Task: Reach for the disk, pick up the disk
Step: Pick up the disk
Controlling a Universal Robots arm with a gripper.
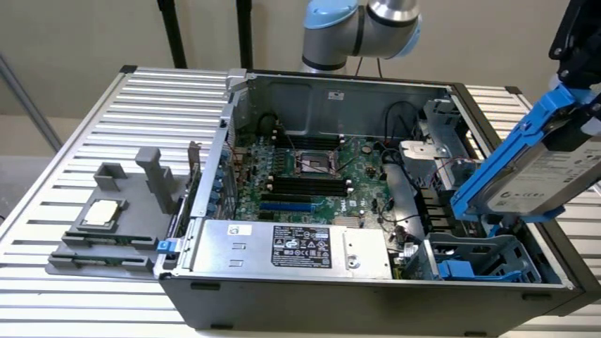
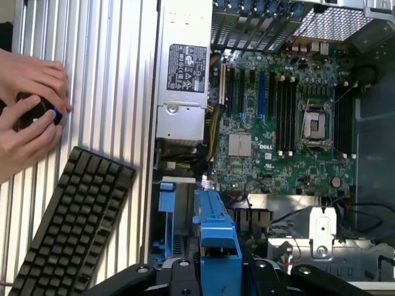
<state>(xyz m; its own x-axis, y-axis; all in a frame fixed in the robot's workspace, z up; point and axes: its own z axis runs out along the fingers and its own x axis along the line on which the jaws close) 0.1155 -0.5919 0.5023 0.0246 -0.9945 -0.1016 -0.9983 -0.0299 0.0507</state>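
**Disk lifted out of the case**

The gripper (image 2: 219, 271) is clamped on the disk (image 1: 545, 169) – held tilted above the open computer case's (image 1: 376, 282) drive-bay corner. The pick-up looks done; any further move needs clearance from the case wall.

Disk (image 1: 556, 172): matt silver metal framed in glossy blue plastic.

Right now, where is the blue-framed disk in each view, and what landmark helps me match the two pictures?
Exterior view: the disk hangs tilted above the open case's drive bay, at the exterior view's right edge.
Wrist view: the disk sits edge-on between the gripper fingers.
Shared landmark: the power supply with its black label.
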